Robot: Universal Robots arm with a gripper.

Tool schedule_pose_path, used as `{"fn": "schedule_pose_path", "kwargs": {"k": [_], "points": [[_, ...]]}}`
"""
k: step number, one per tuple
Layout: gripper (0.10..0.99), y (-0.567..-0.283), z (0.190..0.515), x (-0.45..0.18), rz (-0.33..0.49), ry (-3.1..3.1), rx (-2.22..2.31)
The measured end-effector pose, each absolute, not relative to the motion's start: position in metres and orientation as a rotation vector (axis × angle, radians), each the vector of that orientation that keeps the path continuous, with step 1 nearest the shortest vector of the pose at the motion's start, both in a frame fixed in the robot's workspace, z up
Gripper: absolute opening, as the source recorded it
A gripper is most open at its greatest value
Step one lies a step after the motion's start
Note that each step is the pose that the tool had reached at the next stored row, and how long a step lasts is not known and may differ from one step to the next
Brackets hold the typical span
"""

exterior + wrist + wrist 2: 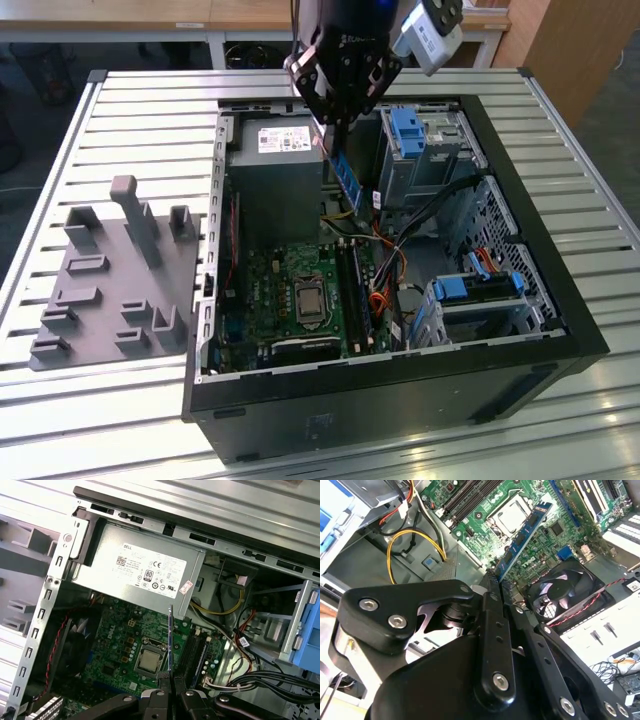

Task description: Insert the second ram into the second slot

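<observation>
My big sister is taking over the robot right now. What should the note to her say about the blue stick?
End effector: shut on the second ram, gripping one end of the blue stick.
Where: the stick hangs in the air inside the open computer case, over the motherboard, and touches nothing below it.
Done: the stick is picked up and held over the case.
Left: it is not yet in the memory slots.

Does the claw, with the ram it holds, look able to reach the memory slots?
Probably yes. The claw, shut on the second ram, hangs over the open case, and the memory slots lie uncovered on the motherboard; the cables run off to one side.
</observation>
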State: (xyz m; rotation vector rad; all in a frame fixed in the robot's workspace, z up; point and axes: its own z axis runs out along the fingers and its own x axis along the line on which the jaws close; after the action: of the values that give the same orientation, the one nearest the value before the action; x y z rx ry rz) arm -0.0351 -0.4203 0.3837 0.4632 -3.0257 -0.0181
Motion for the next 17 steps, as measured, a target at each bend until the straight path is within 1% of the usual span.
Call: {"fn": "schedule_pose_path", "kwargs": {"k": [17], "points": [[0.137,-0.4223,0.382,-0.0351,-0.018,-3.026,0.462]]}}
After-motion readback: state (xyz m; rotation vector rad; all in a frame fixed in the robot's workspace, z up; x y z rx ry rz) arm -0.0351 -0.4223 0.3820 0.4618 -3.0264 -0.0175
